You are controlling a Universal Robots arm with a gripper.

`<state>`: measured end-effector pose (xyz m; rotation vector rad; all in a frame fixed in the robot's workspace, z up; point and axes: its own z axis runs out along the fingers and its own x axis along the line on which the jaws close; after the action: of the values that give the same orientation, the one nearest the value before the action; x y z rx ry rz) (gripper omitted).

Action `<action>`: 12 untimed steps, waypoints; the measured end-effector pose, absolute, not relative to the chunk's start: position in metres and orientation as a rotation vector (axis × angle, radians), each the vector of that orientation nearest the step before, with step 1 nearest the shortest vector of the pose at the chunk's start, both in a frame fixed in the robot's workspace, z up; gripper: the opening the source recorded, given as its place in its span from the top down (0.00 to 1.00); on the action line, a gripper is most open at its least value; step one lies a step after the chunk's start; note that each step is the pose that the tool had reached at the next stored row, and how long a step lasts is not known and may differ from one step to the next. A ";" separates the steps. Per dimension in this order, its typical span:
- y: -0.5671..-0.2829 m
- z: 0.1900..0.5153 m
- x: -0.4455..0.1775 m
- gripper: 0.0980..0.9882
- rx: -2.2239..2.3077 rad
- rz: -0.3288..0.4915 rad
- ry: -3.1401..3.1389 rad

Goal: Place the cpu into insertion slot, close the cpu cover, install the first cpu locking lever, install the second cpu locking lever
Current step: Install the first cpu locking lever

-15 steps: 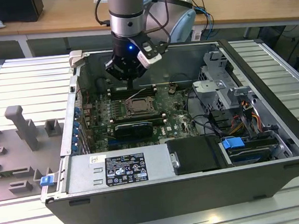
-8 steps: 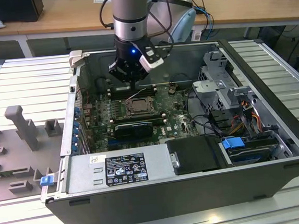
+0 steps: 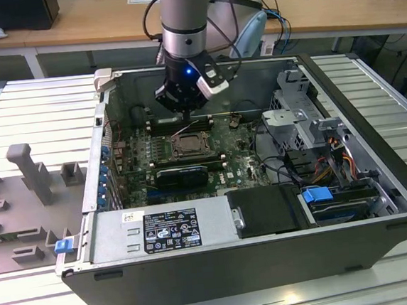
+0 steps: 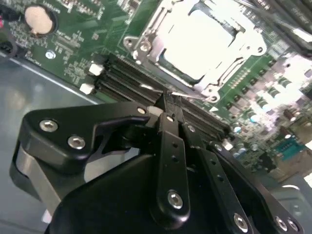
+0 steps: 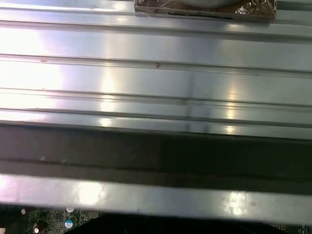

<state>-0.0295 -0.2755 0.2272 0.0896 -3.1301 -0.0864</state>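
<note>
The cpu [image 4: 200, 39] lies pale and flat in the insertion slot [image 3: 189, 146], on the green board in the open computer case. The silvery cpu cover [image 4: 220, 73] is folded down around it as a frame. My gripper [image 4: 165, 100] is shut, its black fingers pressed together just beside the slot's edge, above the memory slots. A thin silvery locking lever [image 4: 187, 95] runs right by the fingertips; I cannot tell whether they touch it. In the exterior view the gripper [image 3: 186, 113] hangs just behind the slot, and a thin lever wire [image 3: 184, 130] stands up slanted below it.
Long black memory slots [image 4: 131, 78] lie between the gripper and the socket. A black card [image 3: 183, 176] sits in front of the socket, a power supply [image 3: 160, 231] nearer still, and a drive cage [image 3: 300, 115] on the exterior view's right. The case wall [image 5: 156, 146] is close.
</note>
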 end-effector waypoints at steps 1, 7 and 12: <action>-0.275 0.225 -0.028 0.99 0.090 -0.087 -3.130; -0.276 0.221 -0.026 0.99 0.083 -0.087 -3.132; -0.278 0.218 -0.023 0.99 0.063 -0.087 -3.133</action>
<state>-0.0232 -0.2781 0.2181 0.0632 -3.1334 -0.0867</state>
